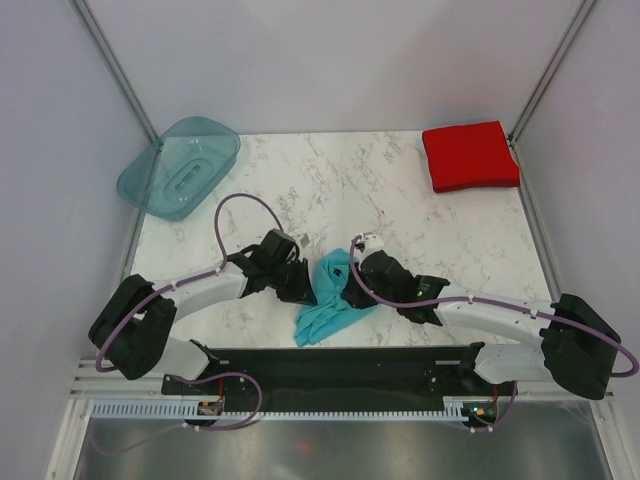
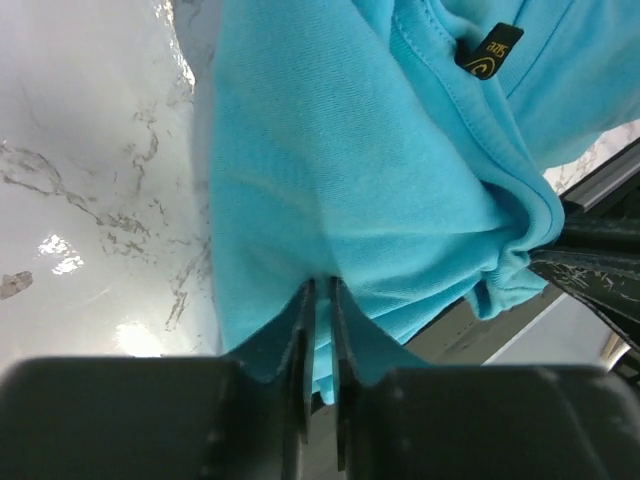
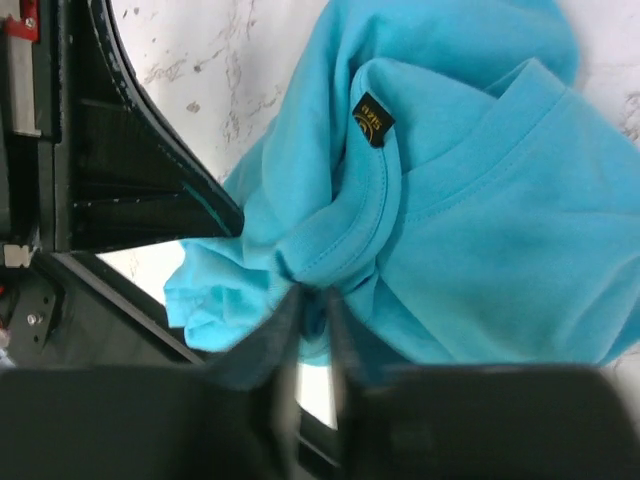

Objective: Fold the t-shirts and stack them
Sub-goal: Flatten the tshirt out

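Teal shirt (image 1: 330, 300) is bunched on the tabletop (image 1: 330, 190), nearest the arm bases, not flat yet. Left fingers (image 2: 303, 340) are pressed nearly together, pinching a fold of cloth on the shirt's left side. Right fingers (image 3: 283, 325) likewise pinch a fold at its collar, just below the neck label (image 3: 372, 120). Two grips on opposite sides: my guess is a setup to lift and spread it for folding. Both arms sit low, elbows out, wrists angled in, nearly meeting over the shirt. Far right of the teal shirt: red shirt (image 1: 470, 156), a folded square, likely the stack base. Far left of it: tray (image 1: 180, 168).
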